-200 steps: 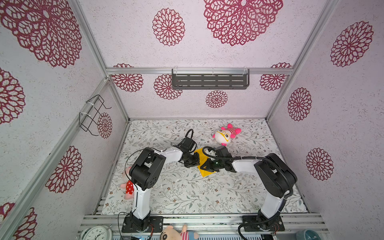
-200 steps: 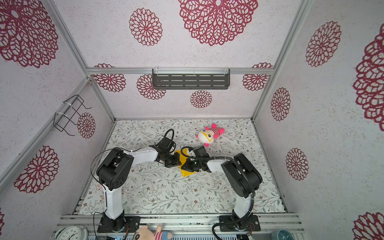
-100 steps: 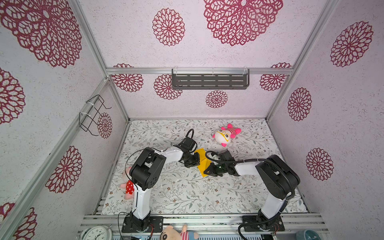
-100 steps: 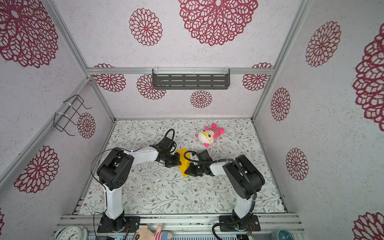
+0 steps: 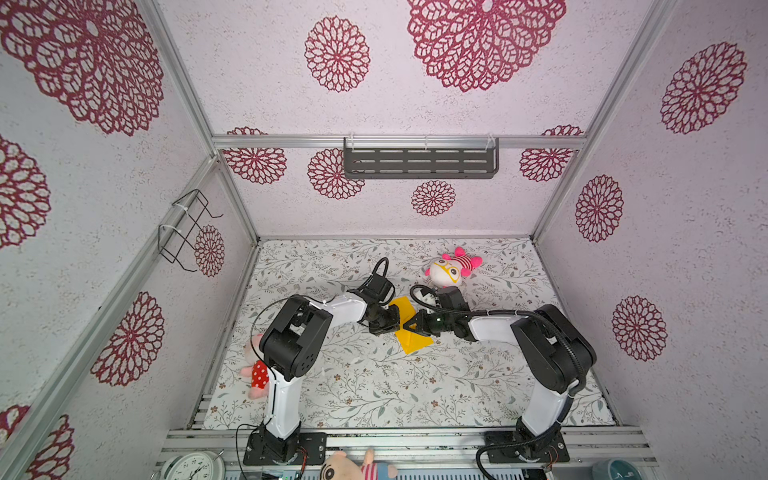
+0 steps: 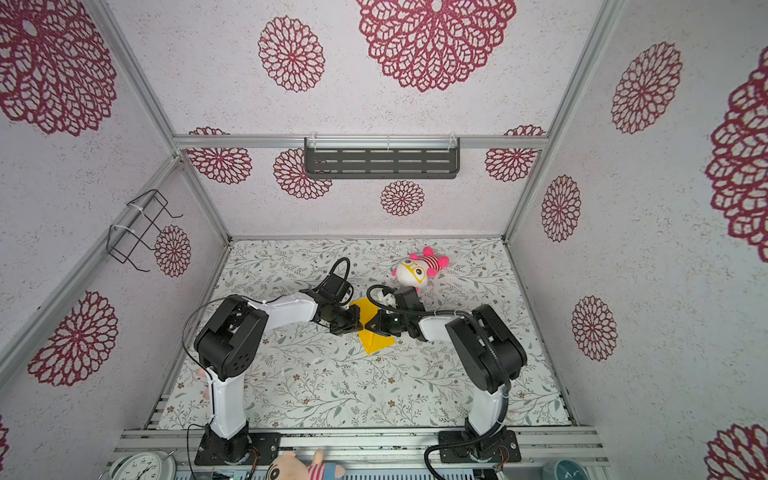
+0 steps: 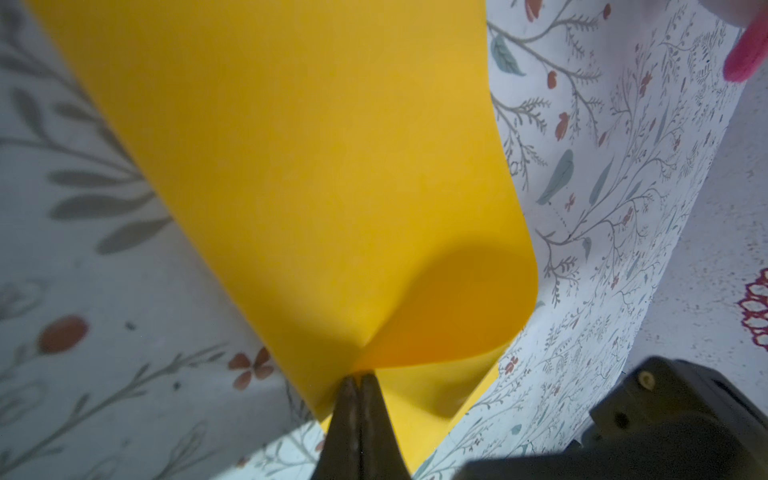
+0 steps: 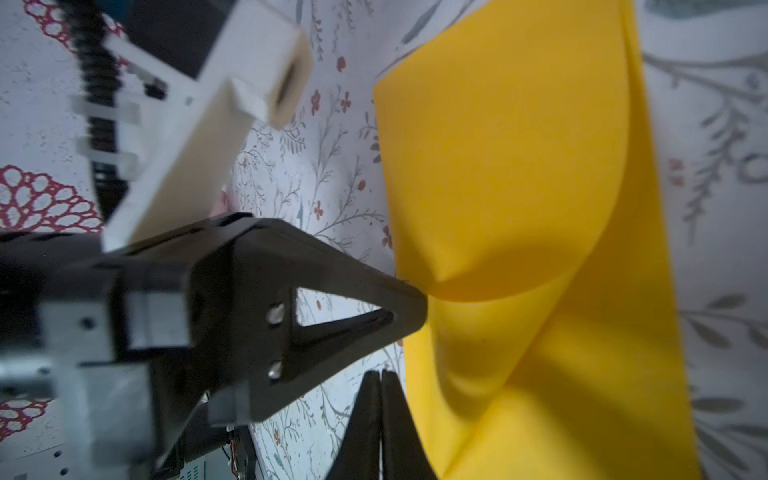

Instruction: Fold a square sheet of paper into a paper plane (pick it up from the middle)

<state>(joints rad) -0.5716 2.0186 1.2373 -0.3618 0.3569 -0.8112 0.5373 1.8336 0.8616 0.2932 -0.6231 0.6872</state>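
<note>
In the middle of the flowered mat (image 5: pixel 374 386), a little below the centre of both top views, the paper (image 5: pixel 412 343) lies between the two grippers. Their black heads cover its middle, so only an upper corner and a lower corner show. The left gripper (image 7: pixel 357 380) has its fingers pressed together on the paper's edge, pinching it. In the left wrist view the sheet curls up from that pinch in a soft loop and spreads over the mat toward the top of the frame. The right gripper (image 8: pixel 380 374) has its fingers pressed together too, but in the right wrist view the tips sit just beside the paper's edge with nothing seen between them. The left gripper's tip meets the paper a little above them in that frame. Up and to the right of the paper a pink-and-white plush toy (image 5: pixel 451 269) lies near the right arm (image 5: pixel 490 326), apart from the sheet. A spotted doll (image 5: pixel 257 370) lies at the mat's left edge, partly behind the left arm (image 5: pixel 286 399). A clock (image 5: pixel 191 467) stands at the bottom edge, a grey shelf (image 5: pixel 419 160) hangs on the back wall, and a wire rack (image 5: pixel 187 228) hangs on the left wall.
</note>
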